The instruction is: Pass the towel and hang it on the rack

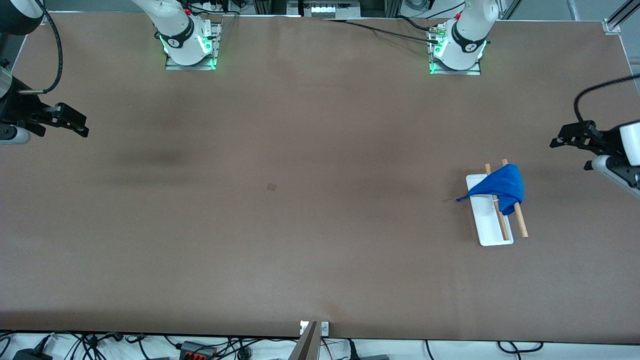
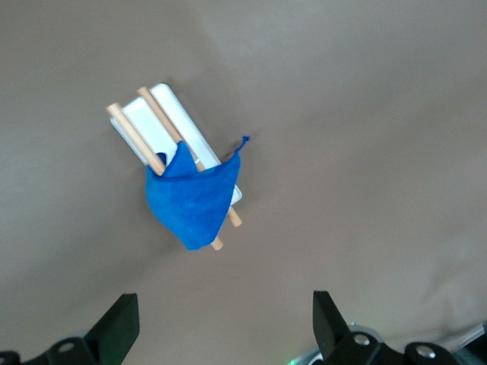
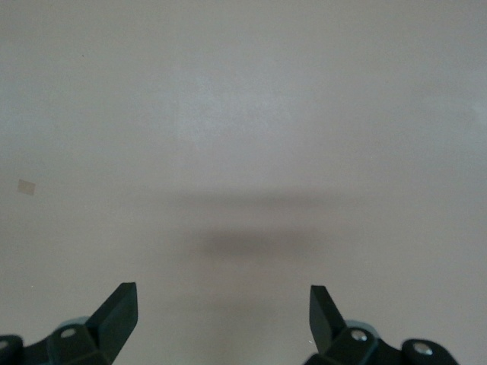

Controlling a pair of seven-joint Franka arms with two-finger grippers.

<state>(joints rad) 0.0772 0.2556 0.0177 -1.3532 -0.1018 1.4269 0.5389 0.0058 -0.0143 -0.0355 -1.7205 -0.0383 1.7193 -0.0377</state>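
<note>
The blue towel (image 1: 501, 187) hangs bunched over the two wooden rods of the rack (image 1: 487, 220), a white tray with light-brown rods at the left arm's end of the table. One towel corner trails onto the table beside the tray. In the left wrist view the towel (image 2: 192, 199) drapes across the rack (image 2: 176, 118). My left gripper (image 1: 560, 141) (image 2: 225, 319) hovers open and empty at the table's edge, apart from the rack. At the right arm's end of the table my right gripper (image 1: 79, 126) (image 3: 223, 312) hangs open over bare table, holding nothing.
A small brown square mark (image 1: 271, 187) lies near the table's middle, also seen in the right wrist view as a mark (image 3: 27, 187). Cables run along the table's edge nearest the front camera. The arm bases (image 1: 190, 45) stand along the edge farthest from that camera.
</note>
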